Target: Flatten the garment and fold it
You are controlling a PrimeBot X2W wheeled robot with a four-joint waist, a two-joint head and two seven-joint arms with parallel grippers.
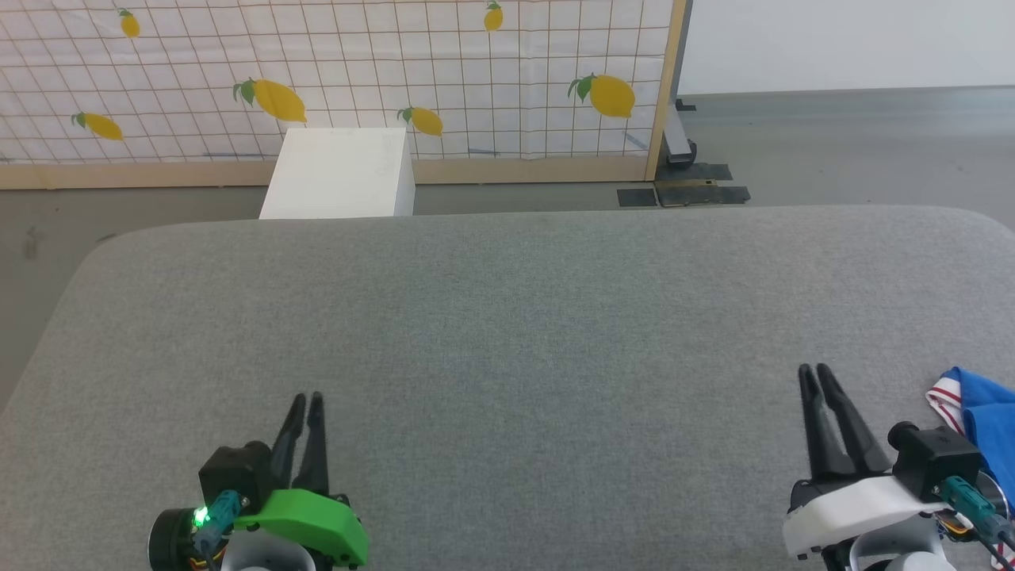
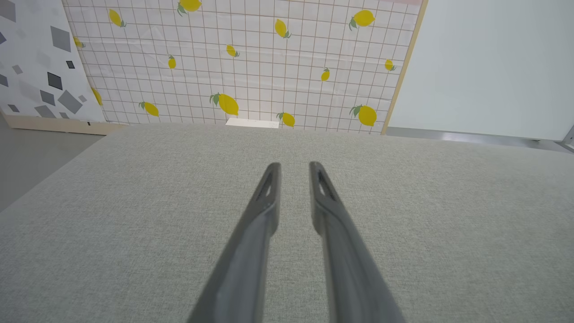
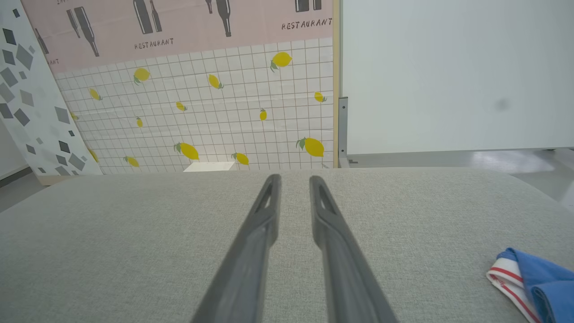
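Grey woven fabric covers the wide surface on which the work was done. At its near edge, the left claw is seen with its two dark fingers parted by only a narrow gap, and nothing is held between them. The right claw is set the same way, slightly parted and empty.

Just beside the right claw, at the far right of the surface, the garment lies folded. Blue cloth and a white, red-striped edge can be made out, and the rest is cut off from view. Beyond the surface, a white box and a lemon-printed screen are seen.

The task is judged to be done. The garment is already folded and set aside, so nothing more need be done.
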